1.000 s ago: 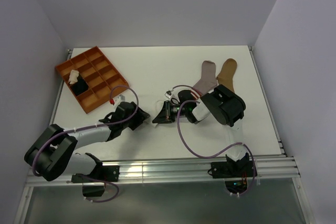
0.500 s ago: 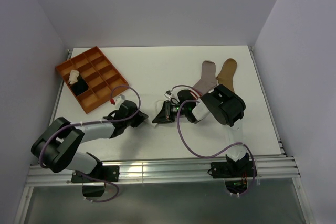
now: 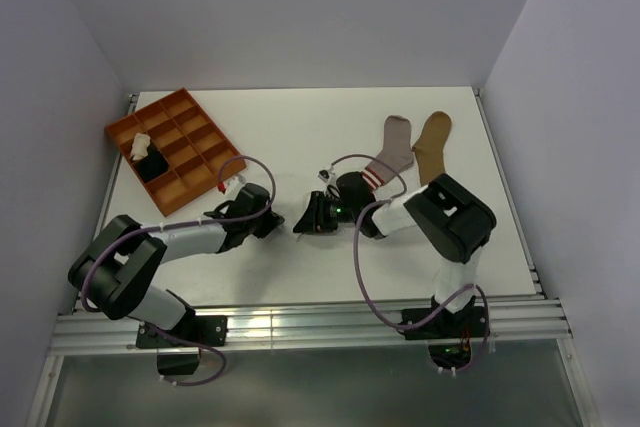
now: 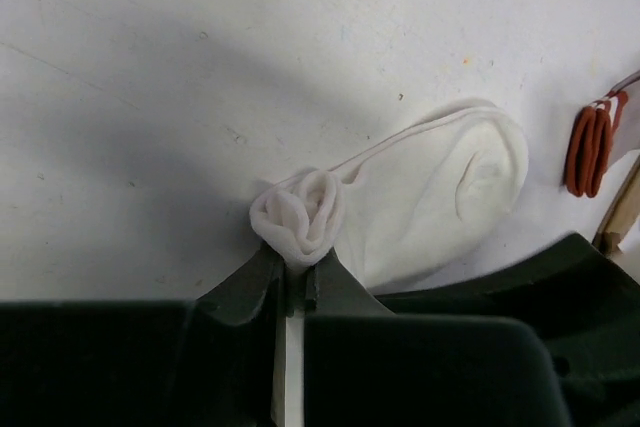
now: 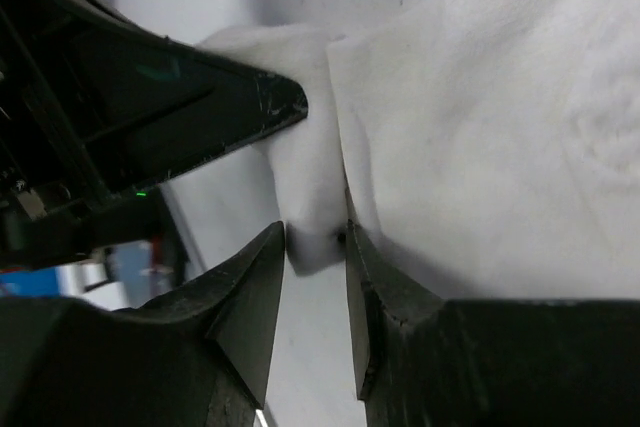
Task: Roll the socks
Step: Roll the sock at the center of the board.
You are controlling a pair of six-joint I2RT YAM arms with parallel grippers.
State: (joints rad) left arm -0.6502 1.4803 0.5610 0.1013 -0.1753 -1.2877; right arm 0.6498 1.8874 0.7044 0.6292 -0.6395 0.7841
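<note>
A white table (image 3: 300, 127) fills the booth, closed in by 3 plain walls: a back wall (image 3: 300, 17), a left wall (image 3: 50, 117) and a right wall (image 3: 580, 117), all pale with a faint lilac cast. The walls meet the tabletop at its far and side edges. Along the near edge run aluminium rails (image 3: 320, 322), with a bright glare on them left of the middle. Below the rails lies a dull grey strip (image 3: 320, 387); what it is cannot be told. The light is even and soft, the shadows weak. Close up, the tabletop shows fine scuffs and a few orange specks (image 4: 465, 62).
</note>
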